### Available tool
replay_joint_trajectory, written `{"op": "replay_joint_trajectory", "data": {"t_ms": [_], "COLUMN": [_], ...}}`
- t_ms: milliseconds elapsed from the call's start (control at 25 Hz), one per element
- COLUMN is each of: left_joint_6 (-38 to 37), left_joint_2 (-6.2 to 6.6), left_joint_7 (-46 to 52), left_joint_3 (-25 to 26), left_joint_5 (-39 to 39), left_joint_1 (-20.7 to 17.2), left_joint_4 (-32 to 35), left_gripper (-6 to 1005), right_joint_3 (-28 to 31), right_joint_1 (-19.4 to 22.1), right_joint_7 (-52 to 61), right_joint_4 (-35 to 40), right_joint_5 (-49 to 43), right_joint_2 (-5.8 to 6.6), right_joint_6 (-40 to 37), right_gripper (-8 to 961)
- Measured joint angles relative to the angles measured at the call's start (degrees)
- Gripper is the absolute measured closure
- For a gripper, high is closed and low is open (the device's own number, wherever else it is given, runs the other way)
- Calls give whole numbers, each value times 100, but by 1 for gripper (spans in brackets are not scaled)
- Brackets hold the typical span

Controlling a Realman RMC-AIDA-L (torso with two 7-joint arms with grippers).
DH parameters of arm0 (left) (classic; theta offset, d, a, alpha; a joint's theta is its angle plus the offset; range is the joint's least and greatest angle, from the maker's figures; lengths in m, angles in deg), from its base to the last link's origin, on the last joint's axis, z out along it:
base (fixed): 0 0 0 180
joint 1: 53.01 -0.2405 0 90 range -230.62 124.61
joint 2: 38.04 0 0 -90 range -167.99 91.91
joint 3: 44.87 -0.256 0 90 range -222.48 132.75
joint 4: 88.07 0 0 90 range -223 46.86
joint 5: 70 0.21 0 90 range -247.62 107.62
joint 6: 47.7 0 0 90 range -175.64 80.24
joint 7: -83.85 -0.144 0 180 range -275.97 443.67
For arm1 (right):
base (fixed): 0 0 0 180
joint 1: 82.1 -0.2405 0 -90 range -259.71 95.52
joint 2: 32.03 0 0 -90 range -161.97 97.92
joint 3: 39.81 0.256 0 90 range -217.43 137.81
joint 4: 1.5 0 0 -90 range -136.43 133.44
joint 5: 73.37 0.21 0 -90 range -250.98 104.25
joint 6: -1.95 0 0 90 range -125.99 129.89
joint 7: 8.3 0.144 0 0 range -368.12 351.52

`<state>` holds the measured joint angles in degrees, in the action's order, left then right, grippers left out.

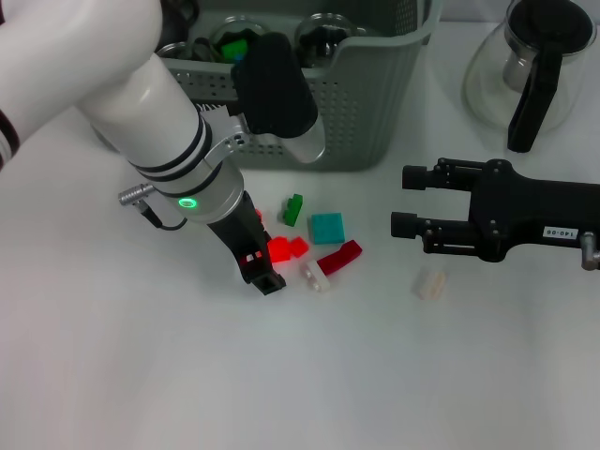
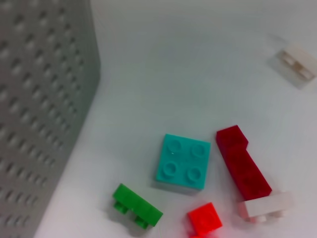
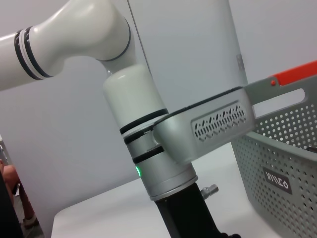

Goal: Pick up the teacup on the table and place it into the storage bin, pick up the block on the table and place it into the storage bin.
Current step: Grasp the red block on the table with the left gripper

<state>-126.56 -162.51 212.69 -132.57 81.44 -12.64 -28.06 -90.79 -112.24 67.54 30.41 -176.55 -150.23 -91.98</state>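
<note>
The left gripper [image 1: 265, 277] is reaching low beside the red block [image 1: 280, 249], grip unreadable, while the right gripper [image 1: 405, 201] is hanging open, clear of the bin [image 1: 375, 84].

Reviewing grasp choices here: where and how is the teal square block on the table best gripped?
Probably from straight above, fingers closing across two opposite flat side walls. The teal block lies flat, studs up, low and square. The green block and dark red block lie close by but apart from it, so the gaps look tight. The left gripper is nearest, low beside the bright red pieces.
</note>
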Motion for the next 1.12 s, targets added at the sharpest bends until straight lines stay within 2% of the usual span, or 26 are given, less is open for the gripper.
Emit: {"op": "replay_joint_trajectory", "data": {"t_ms": [800, 1120], "left_joint_6": [236, 228], "left_joint_2": [-15, -9], "left_joint_7": [89, 112], "left_joint_3": [-38, -53], "left_joint_5": [-3, 8], "left_joint_1": [23, 29], "left_joint_4": [14, 1], "left_gripper": [439, 524], "right_joint_3": [0, 0], "right_joint_1": [33, 40], "right_joint_7": [-8, -8], "right_joint_4": [-9, -9], "right_joint_5": [21, 22], "right_joint_2": [-1, 5], "right_joint_6": [-5, -23], "right_gripper": [211, 211]}}
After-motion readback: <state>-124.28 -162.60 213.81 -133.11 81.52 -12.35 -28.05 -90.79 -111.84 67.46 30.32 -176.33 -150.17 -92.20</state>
